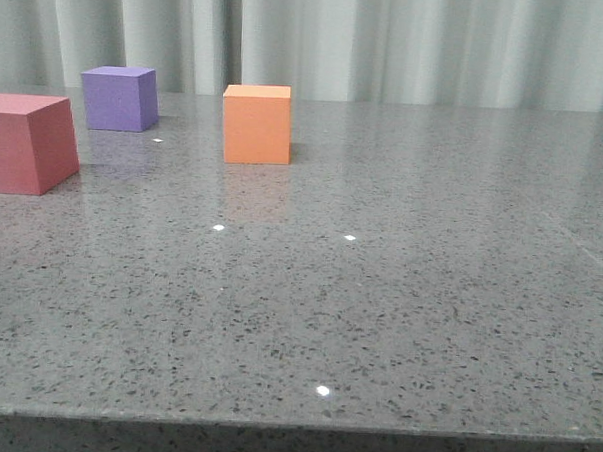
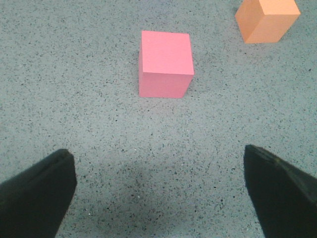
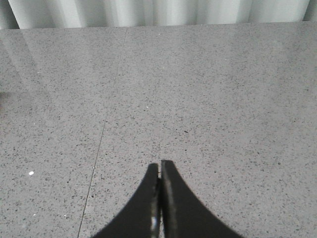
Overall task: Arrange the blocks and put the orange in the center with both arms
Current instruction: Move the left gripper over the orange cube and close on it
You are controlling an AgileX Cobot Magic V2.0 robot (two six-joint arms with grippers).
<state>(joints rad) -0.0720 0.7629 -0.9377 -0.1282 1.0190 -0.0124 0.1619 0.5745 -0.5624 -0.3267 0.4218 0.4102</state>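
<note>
The orange (image 2: 267, 20) sits beyond the wide-open left gripper (image 2: 158, 191) — centre the red cube (image 2: 166, 64) between its jaws first; the right gripper (image 3: 160, 171) is closed, empty.

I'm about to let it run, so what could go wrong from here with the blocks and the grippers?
1. The left gripper is open and lined up on the pinkish-red cube; the orange cube sits close beside it, so a wide approach might nudge it.
2. The right gripper is shut and sees no block, so it must open and travel before helping.
3. The purple cube lies far back on the glossy table, possibly a long reach.
</note>
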